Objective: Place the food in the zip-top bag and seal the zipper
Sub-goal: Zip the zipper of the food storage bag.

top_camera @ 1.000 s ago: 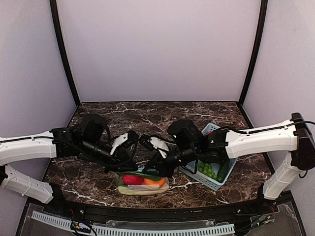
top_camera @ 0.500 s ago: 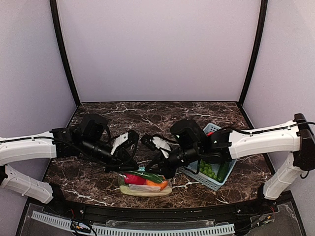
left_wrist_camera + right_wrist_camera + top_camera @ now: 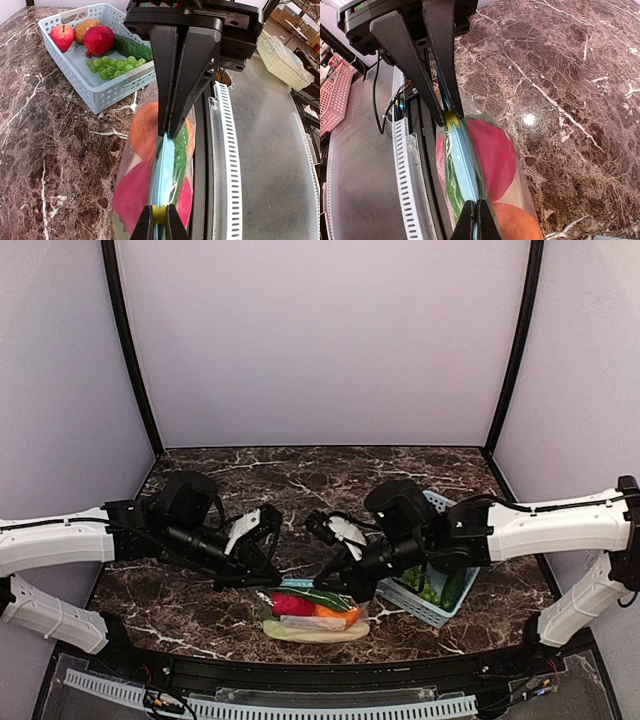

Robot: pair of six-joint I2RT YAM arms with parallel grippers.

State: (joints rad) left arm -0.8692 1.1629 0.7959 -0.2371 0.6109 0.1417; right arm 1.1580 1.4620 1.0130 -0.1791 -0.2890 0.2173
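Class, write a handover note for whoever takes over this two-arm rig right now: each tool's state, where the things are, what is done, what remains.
The right tool is shut on the zipper; the left tool is shut on its yellow slider.
The bag sits between both tools at the table's near edge, with red, orange and green food inside.
The basket holds more fruit.
Done: several pieces bagged. Left: finish sealing; how far it is closed is unclear.

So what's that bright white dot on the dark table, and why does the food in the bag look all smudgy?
Right wrist view: that dot is glare, a light mirrored in the shiny table. Left wrist view: the food looks smudgy through the clear zip-top bag, close to the lens and blurred, while the basket is sharp.
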